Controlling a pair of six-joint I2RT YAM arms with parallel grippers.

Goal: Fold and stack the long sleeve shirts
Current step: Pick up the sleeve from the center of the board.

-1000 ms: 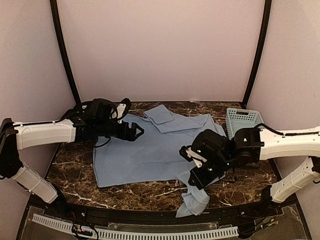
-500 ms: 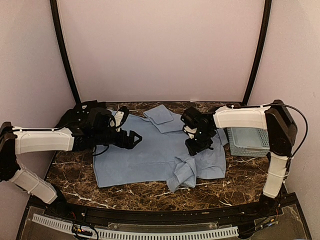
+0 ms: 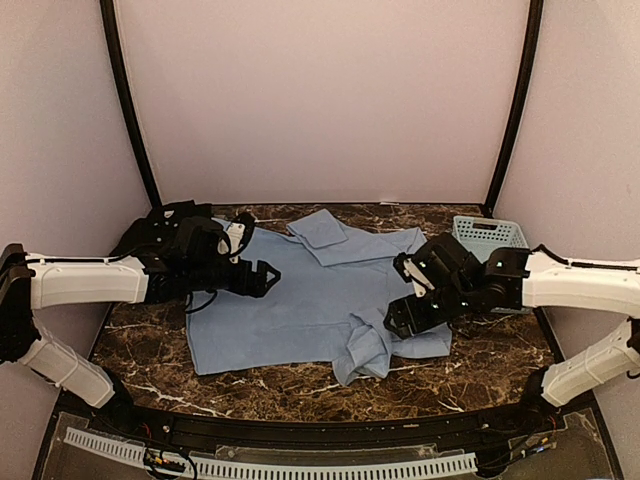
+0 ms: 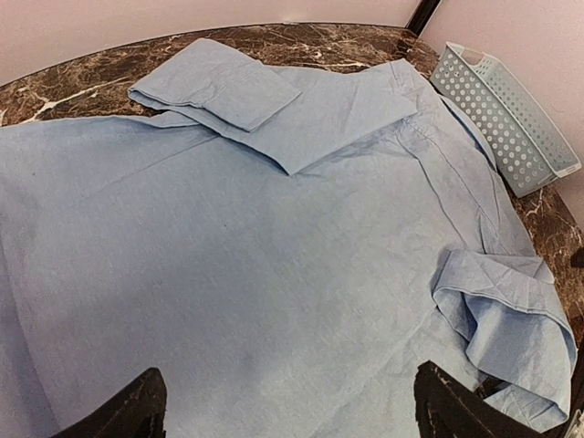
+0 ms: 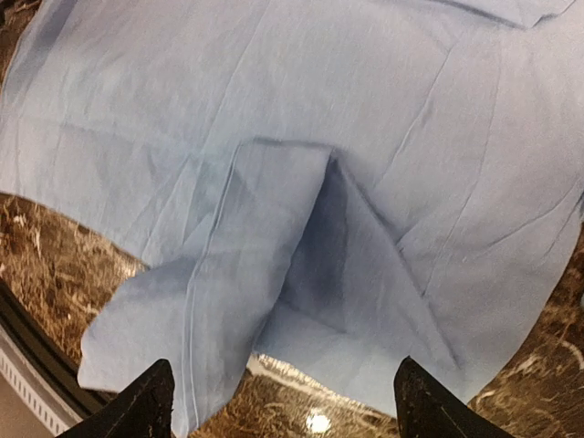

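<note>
One long sleeve shirt (image 3: 290, 305), light blue, lies spread flat over the dark marble table. Its far sleeve (image 4: 219, 87) is folded onto the body near the back edge. The near right sleeve (image 3: 365, 350) lies doubled over in a loose, rumpled fold at the front right corner. My left gripper (image 3: 268, 275) hovers open over the shirt's left part, its jaws (image 4: 287, 397) wide apart above bare cloth. To the right of the rumpled sleeve (image 5: 210, 301), my right gripper (image 3: 398, 322) hangs open with nothing between its fingers (image 5: 283, 383).
A pale blue lattice basket (image 3: 488, 240) stands at the back right, just behind my right arm; it also shows in the left wrist view (image 4: 506, 119). Bare marble (image 3: 150, 340) shows left of and in front of the shirt. Black frame posts rise at both back corners.
My right gripper carried the near sleeve up onto the shirt, opened and let it drop, then drew back to the right. The left arm barely moved.
</note>
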